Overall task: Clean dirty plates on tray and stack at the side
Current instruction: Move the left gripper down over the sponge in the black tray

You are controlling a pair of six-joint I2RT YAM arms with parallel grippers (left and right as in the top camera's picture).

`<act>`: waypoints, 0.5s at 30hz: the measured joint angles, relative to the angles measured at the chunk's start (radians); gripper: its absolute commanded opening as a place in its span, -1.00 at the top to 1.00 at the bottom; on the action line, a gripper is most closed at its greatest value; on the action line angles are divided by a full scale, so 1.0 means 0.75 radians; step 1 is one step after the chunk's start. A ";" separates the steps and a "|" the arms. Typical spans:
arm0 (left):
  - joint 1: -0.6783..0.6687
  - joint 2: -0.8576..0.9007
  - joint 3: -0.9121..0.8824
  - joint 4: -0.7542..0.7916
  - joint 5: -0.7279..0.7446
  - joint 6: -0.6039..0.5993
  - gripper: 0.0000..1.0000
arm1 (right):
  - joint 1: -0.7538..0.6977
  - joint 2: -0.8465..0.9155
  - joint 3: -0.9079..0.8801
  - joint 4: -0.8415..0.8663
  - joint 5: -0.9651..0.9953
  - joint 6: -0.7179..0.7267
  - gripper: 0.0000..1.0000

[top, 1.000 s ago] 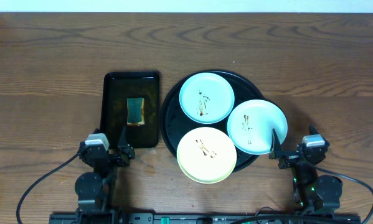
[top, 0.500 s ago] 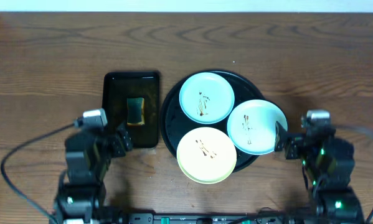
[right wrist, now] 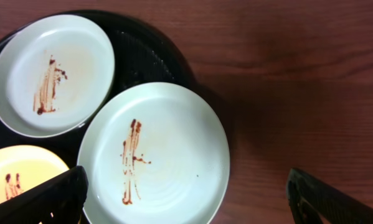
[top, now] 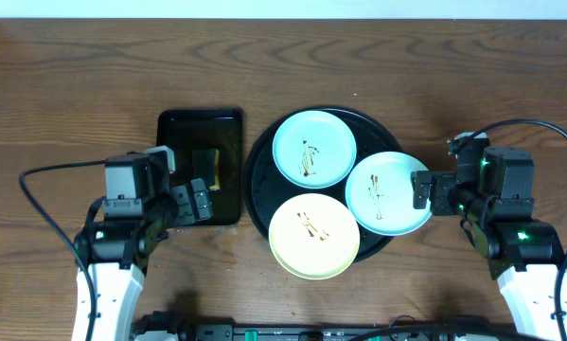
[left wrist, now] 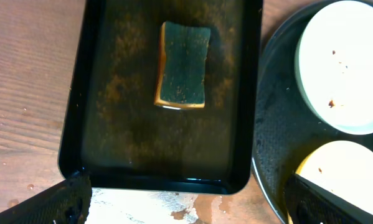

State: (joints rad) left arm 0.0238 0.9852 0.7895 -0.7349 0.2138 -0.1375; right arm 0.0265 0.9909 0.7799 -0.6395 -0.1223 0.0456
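1. Plainly, both hands are empty: the left hand and the right hand each stand spread wide, holding nothing.
2. On the round tray sit the far mint plate, the right mint plate and, at the front, the yellow plate. Each has brown streaks at its centre. None is stacked on the table yet.
3. Cleaning starts with the sponge, which lies in the rectangular tray. It is straight ahead of the left hand and well apart from the right one, so the left arm is the nearer.
4. In the left wrist view the sponge's long axis runs away from the hand, and the hand's spread goes across it. Judged from that, gripping its narrow width calls for little turning, only a reach forward and down.
5. Just ahead of the right hand lies the right mint plate, with its outer edge hanging over the round tray's rim toward that hand. I judge it the easiest plate for that arm to steady or lift.
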 measured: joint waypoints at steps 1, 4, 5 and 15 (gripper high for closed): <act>0.000 0.014 0.000 0.007 0.002 0.000 -0.97 | 0.000 0.000 0.000 0.000 -0.004 0.000 -0.98; 0.000 0.044 0.001 0.071 0.014 -0.001 -0.96 | 0.000 0.000 0.000 0.001 -0.014 0.000 -0.98; 0.000 0.048 0.001 0.085 0.019 -0.001 -0.92 | 0.000 0.000 0.000 0.001 -0.016 0.000 -0.98; -0.001 0.318 0.274 0.138 -0.010 0.002 -0.65 | 0.000 0.000 0.001 0.016 -0.023 0.000 -0.98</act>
State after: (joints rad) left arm 0.0235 1.2240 0.9951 -0.6312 0.2066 -0.1360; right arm 0.0265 0.9909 0.7807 -0.6277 -0.1398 0.0456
